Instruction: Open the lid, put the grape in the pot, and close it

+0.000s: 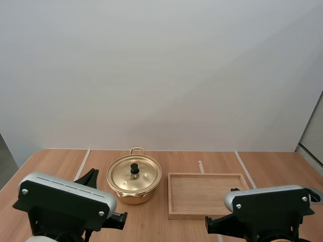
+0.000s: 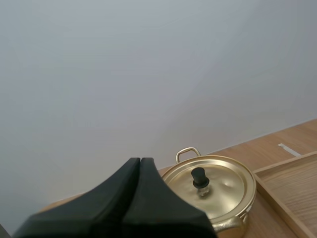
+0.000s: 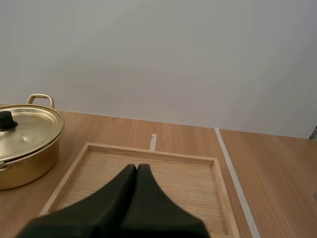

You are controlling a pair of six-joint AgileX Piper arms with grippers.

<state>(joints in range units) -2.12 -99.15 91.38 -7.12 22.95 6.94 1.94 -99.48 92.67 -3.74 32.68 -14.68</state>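
— What's on the left of the bench?
— The left arm, low at the near edge. The left jaws are pressed together into one dark wedge, holding nothing, and they point toward the pot.
— And the pot?
— Gold, standing on the bench left of centre, just beside that arm. The lid sits flat on it, closed. It has a black knob in the middle, and there's a loop handle on the pot's far rim.
— To the right of it?
— A shallow wooden tray, near the pot but not touching.
— The right arm?
— At the near right edge. The right jaws are pressed together too, gripping nothing, hanging over the tray's near rim.
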